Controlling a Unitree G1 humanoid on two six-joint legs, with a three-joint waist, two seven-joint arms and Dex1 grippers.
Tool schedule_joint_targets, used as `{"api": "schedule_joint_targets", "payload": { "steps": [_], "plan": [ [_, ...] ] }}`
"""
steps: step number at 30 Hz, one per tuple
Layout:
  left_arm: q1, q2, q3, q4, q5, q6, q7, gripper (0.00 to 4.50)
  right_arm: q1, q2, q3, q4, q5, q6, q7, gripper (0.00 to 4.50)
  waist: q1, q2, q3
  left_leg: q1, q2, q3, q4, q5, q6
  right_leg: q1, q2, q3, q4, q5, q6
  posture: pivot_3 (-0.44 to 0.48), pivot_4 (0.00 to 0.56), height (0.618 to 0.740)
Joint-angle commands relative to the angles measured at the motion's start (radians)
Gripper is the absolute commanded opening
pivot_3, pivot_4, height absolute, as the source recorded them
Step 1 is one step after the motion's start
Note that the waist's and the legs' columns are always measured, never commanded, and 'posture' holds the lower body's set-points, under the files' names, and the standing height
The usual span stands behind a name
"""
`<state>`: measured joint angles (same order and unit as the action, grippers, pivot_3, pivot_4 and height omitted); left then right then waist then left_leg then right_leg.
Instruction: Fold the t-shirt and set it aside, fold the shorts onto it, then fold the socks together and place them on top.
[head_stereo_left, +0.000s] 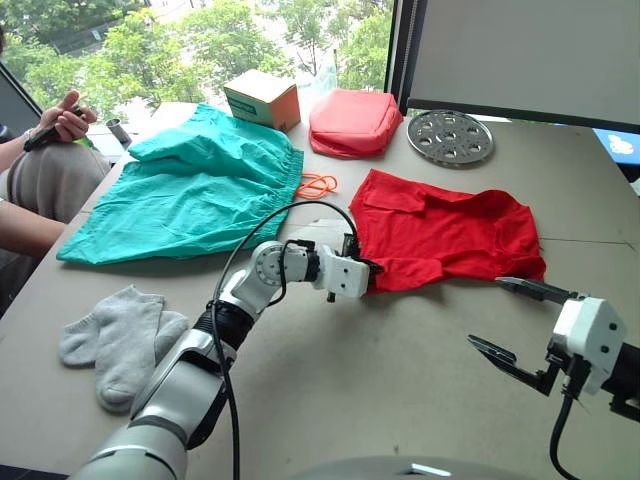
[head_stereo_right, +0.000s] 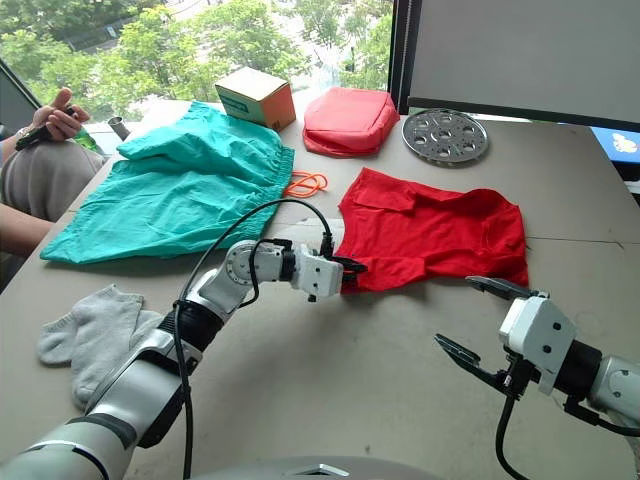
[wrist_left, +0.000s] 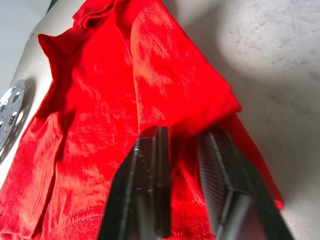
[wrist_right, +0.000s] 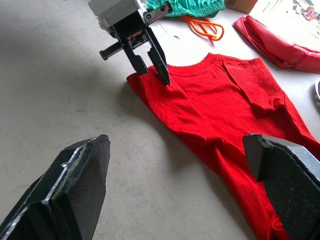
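We take the t-shirt (head_stereo_left: 445, 238) as our landmark: it lies spread and rumpled on the grey table (head_stereo_left: 400, 390), one sleeve folded over its body. Our left gripper (head_stereo_left: 372, 268) sits at the shirt's near-left corner, its two black fingers (wrist_left: 150, 185) drawn narrow with a fold of the red hem pinched between them. Our right gripper (head_stereo_left: 520, 322) hovers off the shirt's near-right corner, fingers spread wide and holding nothing, clear of the cloth.

Left of the t-shirt lie the teal shorts (head_stereo_left: 190, 195), their orange drawstring (head_stereo_left: 316, 185) coiled between the two garments. The grey socks (head_stereo_left: 120, 340) lie together well to the shirt's near-left. Beyond the shirt sit a salmon-red pouch (head_stereo_left: 352, 122), a cardboard box (head_stereo_left: 262, 98) and a perforated metal disc (head_stereo_left: 450, 136). A person's hand (head_stereo_left: 62, 120) is left of the shorts.
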<state>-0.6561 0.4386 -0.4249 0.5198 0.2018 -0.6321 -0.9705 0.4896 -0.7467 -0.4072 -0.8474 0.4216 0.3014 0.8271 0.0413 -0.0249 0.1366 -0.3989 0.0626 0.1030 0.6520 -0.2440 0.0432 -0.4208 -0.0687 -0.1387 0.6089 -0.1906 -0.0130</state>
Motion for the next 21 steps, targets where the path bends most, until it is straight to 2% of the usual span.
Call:
{"api": "schedule_joint_targets", "payload": {
  "steps": [1, 5, 9, 13, 16, 19, 21],
  "plan": [
    [-0.014, -0.022, 0.034, -0.019, -0.12, 0.0, -0.049, 0.15, 0.002, 0.0, -0.042, -0.023, 0.004, 0.026, -0.025, 4.5, 0.0, 0.0, 0.0, 0.0, 0.0, 0.0, 0.0, 0.0, 0.0, 0.0, 0.0, 0.0, 0.0, 0.0, 0.0, 0.0, 0.15, 0.739],
    [0.05, -0.026, 0.122, -0.17, -0.386, 0.335, -0.169, 0.15, -0.042, -0.014, -0.071, 0.021, -0.011, 0.063, -0.06, 4.5, -0.006, 0.0, 0.0, 0.0, 0.0, 0.0, 0.001, 0.0, 0.0, 0.0, -0.001, 0.0, 0.0, 0.0, 0.0, 0.0, 0.15, 0.739],
    [0.118, 0.014, 0.176, -0.323, -0.526, 0.57, -0.216, 0.15, -0.145, -0.058, -0.065, 0.089, -0.061, 0.155, -0.128, 4.5, -0.013, 0.0, 0.0, 0.001, 0.0, 0.0, 0.001, 0.0, 0.0, 0.0, 0.0, 0.0, 0.001, 0.0, 0.0, 0.0, 0.15, 0.739],
    [0.176, 0.034, 0.232, -0.422, -0.59, 0.738, -0.169, 0.15, -0.359, -0.159, 0.033, 0.215, -0.07, 0.321, -0.151, 4.5, -0.025, 0.001, 0.0, 0.002, 0.0, 0.0, 0.001, 0.0, 0.0, 0.001, 0.002, 0.001, 0.001, 0.0, 0.0, 0.0, 0.15, 0.739],
    [0.221, 0.037, 0.249, -0.484, -0.588, 0.782, -0.133, 0.15, -0.507, -0.234, 0.145, 0.343, -0.09, 0.364, -0.1, 4.5, -0.026, 0.0, 0.0, 0.002, 0.0, -0.001, 0.002, 0.0, 0.0, 0.002, 0.002, 0.001, 0.001, 0.0, 0.0, 0.0, 0.15, 0.739],
    [0.256, 0.036, 0.256, -0.522, -0.563, 0.801, -0.089, 0.15, -0.621, -0.332, 0.294, 0.473, -0.192, 0.3, -0.022, 4.5, -0.024, 0.0, 0.0, 0.002, -0.001, -0.001, 0.001, 0.0, 0.0, 0.002, 0.002, 0.001, 0.001, 0.0, 0.0, 0.0, 0.15, 0.739],
    [0.269, 0.032, 0.259, -0.542, -0.557, 0.814, -0.065, 0.15, -0.639, -0.378, 0.319, 0.501, -0.188, 0.256, 0.058, 4.5, -0.021, 0.001, 0.0, 0.001, -0.002, -0.003, 0.0, 0.0, 0.0, 0.002, 0.002, 0.001, 0.001, 0.0, 0.0, 0.0, 0.15, 0.739]
  ]
}}
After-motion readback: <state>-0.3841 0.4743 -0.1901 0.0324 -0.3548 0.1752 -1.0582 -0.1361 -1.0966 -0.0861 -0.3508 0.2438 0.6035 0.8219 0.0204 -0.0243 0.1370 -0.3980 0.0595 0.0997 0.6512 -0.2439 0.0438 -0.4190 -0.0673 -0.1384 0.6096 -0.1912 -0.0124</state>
